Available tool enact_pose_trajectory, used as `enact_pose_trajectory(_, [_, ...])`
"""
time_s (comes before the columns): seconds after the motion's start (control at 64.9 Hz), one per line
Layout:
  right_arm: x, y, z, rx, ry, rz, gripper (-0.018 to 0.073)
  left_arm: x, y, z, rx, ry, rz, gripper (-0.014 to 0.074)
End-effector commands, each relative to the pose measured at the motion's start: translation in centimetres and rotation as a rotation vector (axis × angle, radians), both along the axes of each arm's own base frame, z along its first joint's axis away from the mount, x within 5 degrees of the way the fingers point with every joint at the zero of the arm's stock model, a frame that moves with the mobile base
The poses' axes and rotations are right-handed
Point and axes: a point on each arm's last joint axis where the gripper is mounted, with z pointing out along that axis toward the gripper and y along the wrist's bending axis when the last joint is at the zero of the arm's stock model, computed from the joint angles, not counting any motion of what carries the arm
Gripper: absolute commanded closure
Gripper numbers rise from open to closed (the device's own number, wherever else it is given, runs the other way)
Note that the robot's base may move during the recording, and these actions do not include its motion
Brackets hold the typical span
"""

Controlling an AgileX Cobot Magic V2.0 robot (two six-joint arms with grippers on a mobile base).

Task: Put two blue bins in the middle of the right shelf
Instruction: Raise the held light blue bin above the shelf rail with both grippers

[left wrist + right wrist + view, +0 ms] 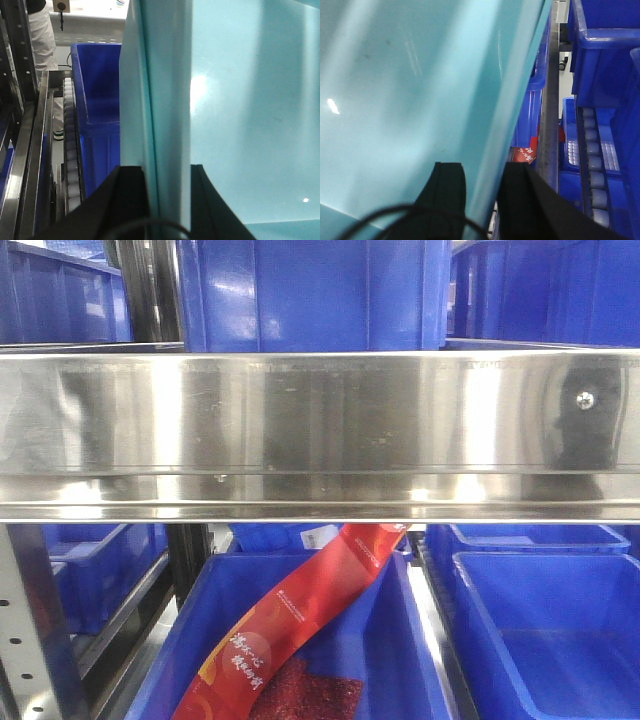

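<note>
Steel fills the middle of the front view: a polished shelf rail runs straight across, and everything else is placed against it. Above the rail stands a dark blue bin, with more of the same to either side. Below the rail, a dark blue bin holds a red packet printed with gold characters, its top end leaning up toward the rail. Just beside that bin, to the right, sits another dark blue one.

Neither pale bin shows from the front; both wrist views are full of it. The left gripper has its two black fingers pinched on the upright wall of a pale blue bin, one finger on each face of the wall. Beyond that wall lie a dark blue bin and a roller track, and a person in white trousers stands farther off.

The right gripper likewise clamps the wall of a pale blue bin, one black finger on either side. Whether the two grippers hold one bin or a nested pair, I cannot tell. Past this rim are dark blue bins and rollers.
</note>
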Motion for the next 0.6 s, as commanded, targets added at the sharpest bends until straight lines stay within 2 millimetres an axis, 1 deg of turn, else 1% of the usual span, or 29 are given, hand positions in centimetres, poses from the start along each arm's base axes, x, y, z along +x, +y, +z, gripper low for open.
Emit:
enact_pose_trajectory(0.0, [-0.5, 0.2, 1.6, 0.041, -0.111, 0.038, 0.0713, -1.0, -0.1, 2.1, -0.119, -0.100, -0.020, 0.0707])
enact_pose_trajectory(0.432, [-0.5, 0.2, 1.6, 0.041, -0.111, 0.038, 0.0713, -1.0, -0.1, 2.1, -0.119, -0.100, -0.020, 0.0707])
enact_pose_trajectory(0.509, [-0.6, 0.1, 1.4, 0.032, -0.092, 0.037, 0.0713, -1.1, -0.2, 1.6, -0.095, -0.053, -0.031, 0.0707])
enact_pose_trajectory(0.586, [-0.1, 0.4, 0.7, 0.013, -0.051, 0.035, 0.0713, -1.4, -0.3, 0.7, -0.046, 0.041, -0.051, 0.0707])
